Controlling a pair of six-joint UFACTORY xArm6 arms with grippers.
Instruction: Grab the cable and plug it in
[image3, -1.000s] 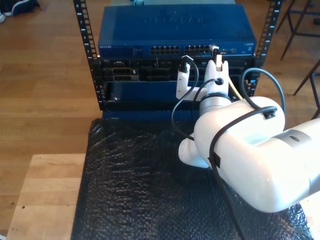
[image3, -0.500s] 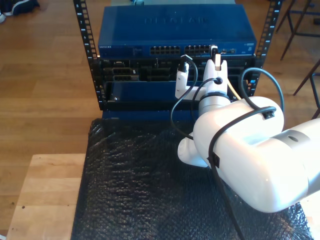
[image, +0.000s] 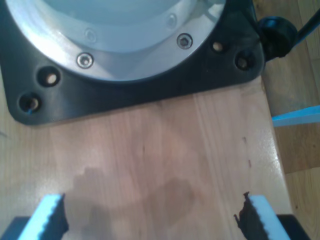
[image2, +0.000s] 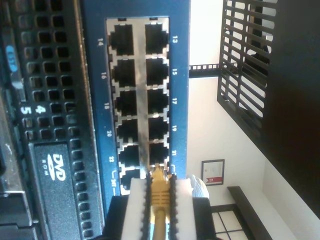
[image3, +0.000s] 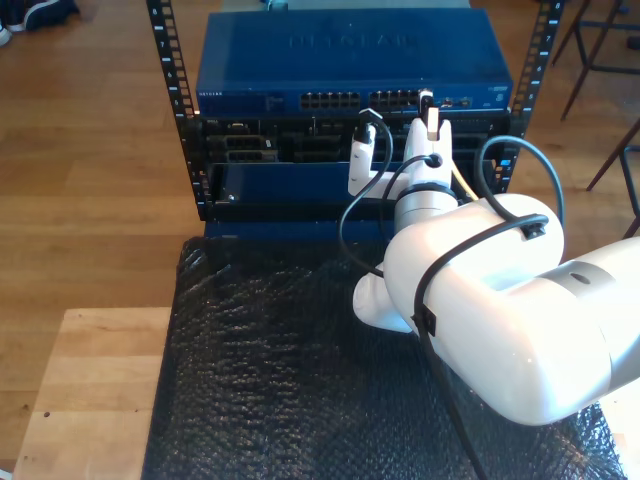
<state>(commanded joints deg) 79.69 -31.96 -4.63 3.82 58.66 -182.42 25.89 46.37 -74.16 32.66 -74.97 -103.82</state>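
My second gripper (image2: 159, 200) is clamping the cable (image2: 159, 192) by its plug, holding it right at the last ports of the blue switch (image2: 95, 75) in the rack. My first gripper (image: 150, 217) is hanging wide open, gripping nothing, over the wooden tabletop (image: 160, 150).

Lab or server-room test setup — blue network switch (image3: 350, 60) in an open black rack (image3: 170, 90) over a server (image3: 300, 145) with DVD drive (image2: 52, 187), wood floor (image3: 90, 160), bubble-wrap mat (image3: 260, 380) on wooden table (image3: 90, 390), stools (image3: 600, 50) behind.
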